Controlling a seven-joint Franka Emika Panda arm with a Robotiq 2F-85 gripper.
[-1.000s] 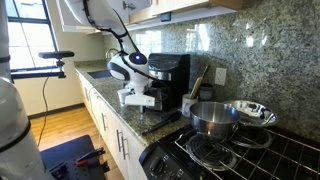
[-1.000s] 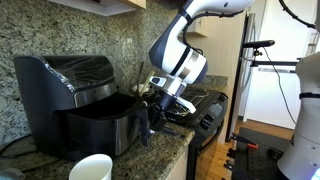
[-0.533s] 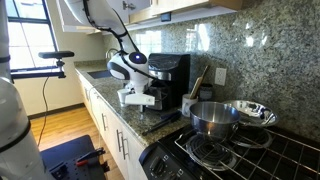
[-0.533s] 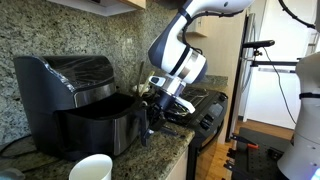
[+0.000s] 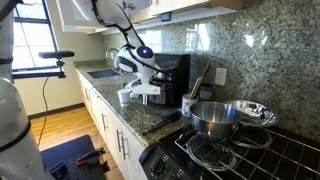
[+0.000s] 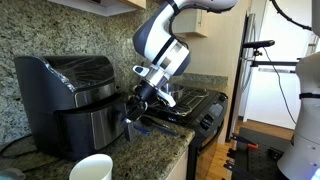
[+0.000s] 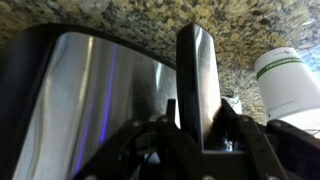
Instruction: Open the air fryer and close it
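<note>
Obs: air fryer [image 6: 60, 85] stands at the counter's back edge against the stone backsplash, its silver drawer front [image 7: 90, 90] facing the front edge and apparently almost home in the body; judged, the closing push is nearly done. The drawer handle [image 7: 197, 70] stands upright inside the gripper [image 7: 198, 128], which is narrowed onto it to steer the drawer straight. The white mug [image 7: 290, 85] stands near the front edge, just beside: possible bump.

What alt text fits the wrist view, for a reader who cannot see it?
The robot's hand is shut on the black upright handle on the shiny silver drawer front of the black air fryer. A white mug shows at the right edge, speckled granite along the top.
</note>
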